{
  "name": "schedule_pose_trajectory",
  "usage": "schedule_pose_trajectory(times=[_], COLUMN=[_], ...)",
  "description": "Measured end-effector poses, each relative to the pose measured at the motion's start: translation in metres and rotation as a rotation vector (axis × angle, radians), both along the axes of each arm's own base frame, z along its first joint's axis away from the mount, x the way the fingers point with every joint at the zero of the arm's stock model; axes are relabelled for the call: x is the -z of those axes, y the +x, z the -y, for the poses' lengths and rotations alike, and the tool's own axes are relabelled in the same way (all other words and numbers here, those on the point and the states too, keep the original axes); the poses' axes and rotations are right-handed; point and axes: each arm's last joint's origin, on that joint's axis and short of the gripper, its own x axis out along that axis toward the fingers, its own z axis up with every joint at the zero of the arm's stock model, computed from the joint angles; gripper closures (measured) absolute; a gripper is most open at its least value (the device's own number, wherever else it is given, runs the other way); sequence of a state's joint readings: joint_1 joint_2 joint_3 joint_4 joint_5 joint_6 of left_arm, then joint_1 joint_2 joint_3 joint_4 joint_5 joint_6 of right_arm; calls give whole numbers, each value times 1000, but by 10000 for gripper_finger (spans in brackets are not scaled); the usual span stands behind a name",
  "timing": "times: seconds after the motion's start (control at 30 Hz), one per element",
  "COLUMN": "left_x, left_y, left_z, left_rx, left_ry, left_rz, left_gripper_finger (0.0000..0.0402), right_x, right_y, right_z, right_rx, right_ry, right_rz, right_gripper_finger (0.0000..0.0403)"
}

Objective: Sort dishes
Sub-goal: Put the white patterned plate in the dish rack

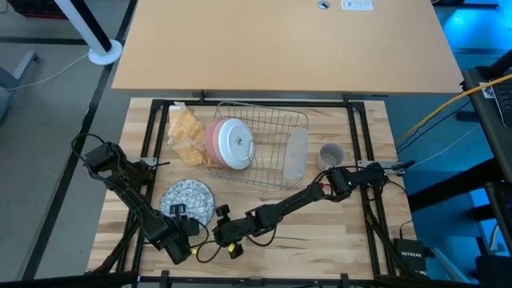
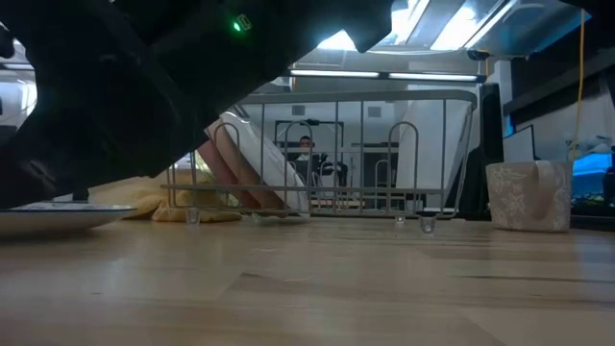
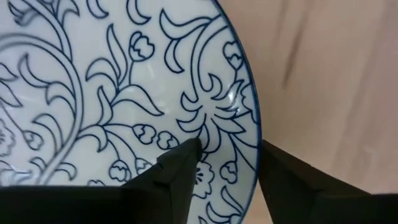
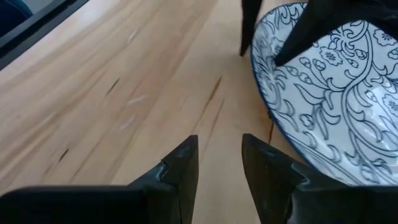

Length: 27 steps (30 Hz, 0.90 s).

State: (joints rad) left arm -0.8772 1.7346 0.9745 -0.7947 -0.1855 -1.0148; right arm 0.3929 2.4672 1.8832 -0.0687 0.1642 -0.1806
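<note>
A plate with a dark blue leaf pattern [image 1: 190,198] lies flat on the wooden table near its front left, and also shows in the left wrist view [image 3: 124,93] and the right wrist view [image 4: 336,93]. My left gripper [image 3: 230,155] is open at the plate's near rim, one finger over the inside and one outside. My right gripper [image 4: 221,155] is open a little and empty, low over the bare table just right of the plate. Pink plates [image 1: 228,144] stand on edge in the wire rack [image 1: 268,120]. A small grey mug [image 1: 330,154] stands on the table right of the rack. My left gripper stands astride the plate's near rim [image 3: 254,134], coming from the table's near side. One finger [image 3: 180,165] is over the patterned inside and the other [image 3: 292,177] is outside the rim. I cannot tell whether either finger touches the plate, which lies flat on the table.
A yellow-tan cloth [image 1: 186,136] lies left of the rack. A clear pale piece [image 1: 296,154] leans at the rack's right end. The two grippers are close together at the table's front. Bare wood lies between the plate, the rack and the mug.
</note>
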Motion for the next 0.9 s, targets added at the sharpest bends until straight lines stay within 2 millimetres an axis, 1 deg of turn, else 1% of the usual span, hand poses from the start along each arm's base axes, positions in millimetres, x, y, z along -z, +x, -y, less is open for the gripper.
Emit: schedule_pose_trajectory(times=[0.47,0.7,0.77,0.9], left_x=[-3,-10,-11,-12], left_y=[-1,-1,0,-1], left_z=[-4,-3,-3,-4], left_rx=[-6,-6,-10,-24], left_ry=[85,104,104,126], left_rz=[4,-24,-20,-17], left_gripper_finger=[330,391,398,400], right_x=[0,-2,-2,-2], right_y=[0,2,2,4], right_z=[0,3,4,8], right_rx=[0,63,92,132], right_ry=[2,-33,-59,-86], right_rz=[5,39,49,59], right_gripper_finger=[275,274,275,274])
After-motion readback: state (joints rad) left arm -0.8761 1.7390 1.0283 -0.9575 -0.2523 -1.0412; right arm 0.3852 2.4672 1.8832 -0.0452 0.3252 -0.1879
